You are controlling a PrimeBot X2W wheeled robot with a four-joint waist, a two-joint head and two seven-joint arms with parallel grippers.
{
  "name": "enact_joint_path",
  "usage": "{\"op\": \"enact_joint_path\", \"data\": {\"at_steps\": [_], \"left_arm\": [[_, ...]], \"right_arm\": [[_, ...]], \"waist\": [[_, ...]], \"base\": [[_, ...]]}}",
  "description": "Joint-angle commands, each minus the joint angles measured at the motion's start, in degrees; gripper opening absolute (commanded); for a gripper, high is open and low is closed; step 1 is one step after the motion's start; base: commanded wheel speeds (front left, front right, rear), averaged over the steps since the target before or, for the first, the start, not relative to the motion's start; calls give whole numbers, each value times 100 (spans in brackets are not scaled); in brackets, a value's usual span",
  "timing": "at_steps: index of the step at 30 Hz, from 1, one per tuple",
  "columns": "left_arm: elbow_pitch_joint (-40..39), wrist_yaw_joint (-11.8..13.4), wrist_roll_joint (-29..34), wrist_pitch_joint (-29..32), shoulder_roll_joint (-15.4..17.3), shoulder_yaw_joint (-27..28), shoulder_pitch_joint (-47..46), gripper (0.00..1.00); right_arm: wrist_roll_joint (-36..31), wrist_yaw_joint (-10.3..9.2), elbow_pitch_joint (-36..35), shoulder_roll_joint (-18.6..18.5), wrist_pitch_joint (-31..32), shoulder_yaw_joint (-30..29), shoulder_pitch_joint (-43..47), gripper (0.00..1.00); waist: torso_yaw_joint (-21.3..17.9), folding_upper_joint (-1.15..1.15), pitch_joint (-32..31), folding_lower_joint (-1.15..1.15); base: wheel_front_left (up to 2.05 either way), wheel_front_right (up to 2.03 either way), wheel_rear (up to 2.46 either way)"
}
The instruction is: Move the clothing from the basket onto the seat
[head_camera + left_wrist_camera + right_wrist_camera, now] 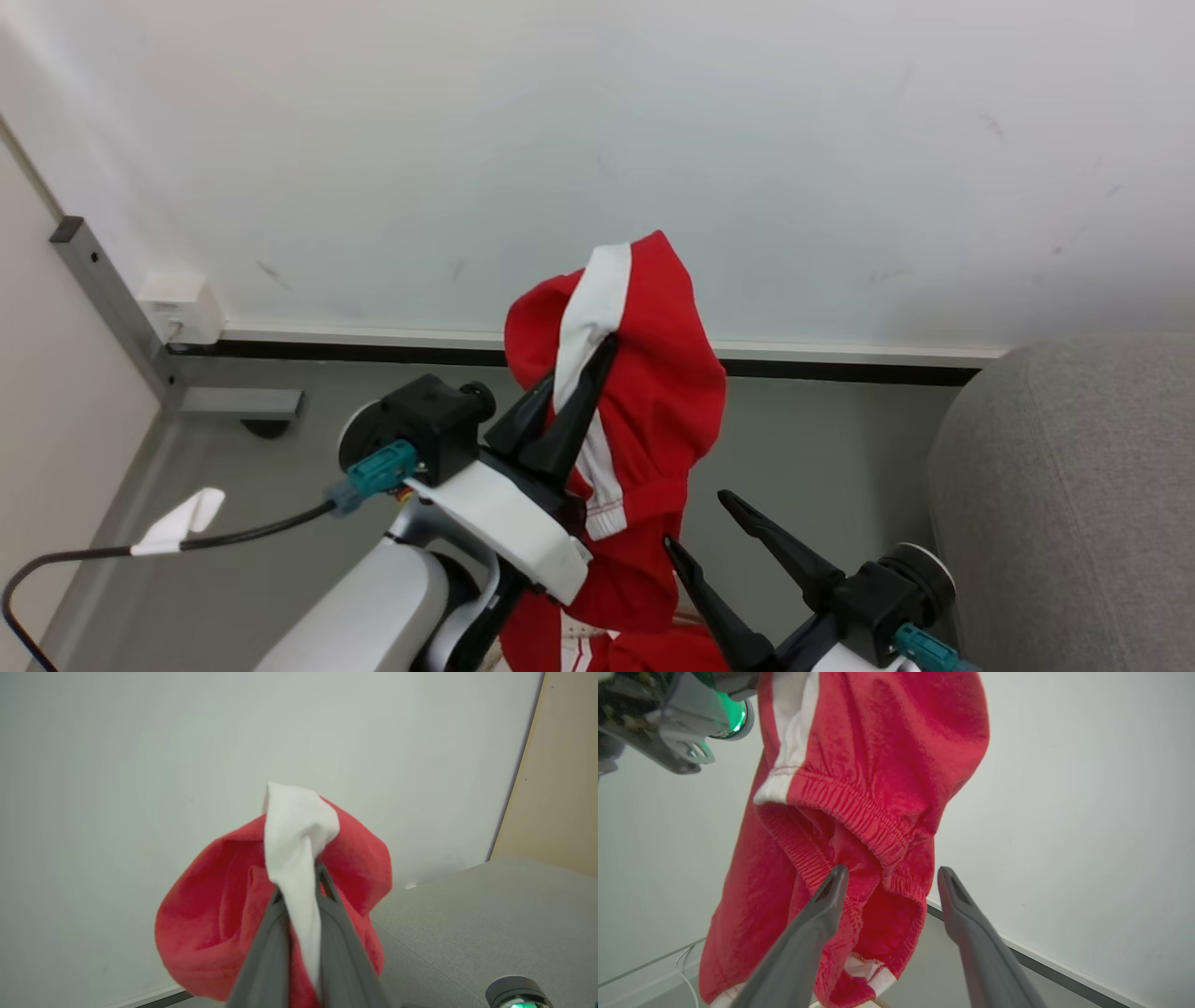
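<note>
Across the top of the head view spreads the white wall, with the grey seat at the right edge below it. At frame centre the red clothing hangs in the air, pinched at its white stripe by the closed left gripper. Toward the lower right, the right gripper gapes wide and empty, just beside the hanging fabric.

My clothing is bright red with a broad white stripe and white edging. My left end effector and right end effector are black-fingered. Right of the clothing, the seat is light grey weave. Behind the clothing, the wall is off-white and the floor grey.
</note>
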Motion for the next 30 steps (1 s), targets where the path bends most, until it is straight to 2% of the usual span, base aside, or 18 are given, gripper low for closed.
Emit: {"op": "enact_joint_path", "data": {"at_steps": [1, 11, 16, 24, 30], "left_arm": [[41, -69, -68, 5, -60, -82, 38, 0], [70, -316, -91, 101, -371, -619, 119, 0], [9, -389, -75, 172, -495, -873, 185, 0], [-102, -415, -147, 230, -479, -946, 251, 0], [-146, -394, -185, 264, -452, -982, 290, 0]], "right_arm": [[108, -12, 162, 13, -1, 105, -159, 100], [505, -12, 795, 226, -2, 359, -565, 100], [584, -12, 1054, 294, -1, 209, -673, 100], [436, -12, 1240, 253, -1, -336, -396, 100], [573, -12, 1046, 299, -1, -157, -488, 100]], "waist": [[199, 0, -82, 0], [780, 0, -247, 0], [1070, 0, -327, 0], [1392, 0, -409, 0], [1456, 0, -446, 0]], "base": [[0, 0, 0], [0, 0, 0], [0, 0, 0], [0, 0, 0], [0, 0, 0]]}}
